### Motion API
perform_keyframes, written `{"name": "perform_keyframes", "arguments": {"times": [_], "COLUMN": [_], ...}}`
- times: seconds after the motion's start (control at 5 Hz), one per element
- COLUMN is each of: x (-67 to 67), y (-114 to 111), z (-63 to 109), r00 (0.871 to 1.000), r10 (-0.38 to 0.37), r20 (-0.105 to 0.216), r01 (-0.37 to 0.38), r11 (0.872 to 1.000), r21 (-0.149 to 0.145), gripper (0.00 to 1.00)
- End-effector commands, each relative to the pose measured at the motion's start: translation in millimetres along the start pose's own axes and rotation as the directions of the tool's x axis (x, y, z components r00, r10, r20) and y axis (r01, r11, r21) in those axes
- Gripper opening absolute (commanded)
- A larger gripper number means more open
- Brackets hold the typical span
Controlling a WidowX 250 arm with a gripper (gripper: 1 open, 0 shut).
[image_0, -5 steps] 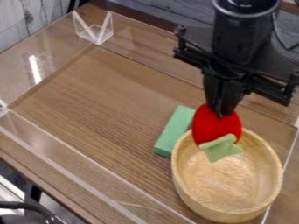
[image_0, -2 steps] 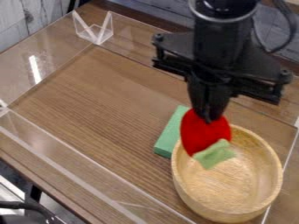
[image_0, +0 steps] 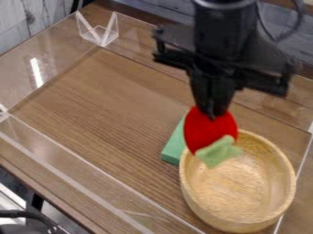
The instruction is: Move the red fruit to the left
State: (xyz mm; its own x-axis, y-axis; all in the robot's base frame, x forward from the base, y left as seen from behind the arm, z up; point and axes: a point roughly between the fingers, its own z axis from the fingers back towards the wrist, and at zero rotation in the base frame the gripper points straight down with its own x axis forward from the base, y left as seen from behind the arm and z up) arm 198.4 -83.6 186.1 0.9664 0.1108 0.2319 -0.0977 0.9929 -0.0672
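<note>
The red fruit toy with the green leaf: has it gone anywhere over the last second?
Yes. The small red soft toy fruit, clamped in the robot's black fingers throughout, has drifted left in the picture, from above the rim of the round wooden bowl to partly over the green rectangular block. Nothing was grabbed or released. The bowl, block and wooden table stayed put.

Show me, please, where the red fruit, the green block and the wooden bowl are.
red fruit (image_0: 206, 131): camera view, on its red body.
green block (image_0: 174, 148): camera view, on its top face, left of the fruit.
wooden bowl (image_0: 244, 187): camera view, on its bare inner floor.
</note>
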Motion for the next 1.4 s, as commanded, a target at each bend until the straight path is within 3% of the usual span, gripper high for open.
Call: {"name": "perform_keyframes", "arguments": {"times": [0.0,0.2,0.6,0.8,1.0,1.2], "x": [15.0,15.7,27.6,20.0,14.1,24.6], "y": [-22,-36,-8,-12,-13,4], "z": [8.1,-2.1,2.2,-11.2,-5.6,13.4], "r00": [0.998,0.996,0.997,0.995,0.994,0.995], "r10": [-0.047,-0.085,-0.073,-0.103,-0.108,-0.087], "r20": [0.042,0.025,0.034,0.013,0.011,0.05], "r01": [0.049,0.087,0.076,0.104,0.109,0.091], "r11": [0.998,0.994,0.994,0.99,0.989,0.992], "r21": [-0.045,-0.059,-0.085,-0.095,-0.102,-0.091], "gripper": [0.0,0.0,0.0,0.0,0.0,0.0]}}
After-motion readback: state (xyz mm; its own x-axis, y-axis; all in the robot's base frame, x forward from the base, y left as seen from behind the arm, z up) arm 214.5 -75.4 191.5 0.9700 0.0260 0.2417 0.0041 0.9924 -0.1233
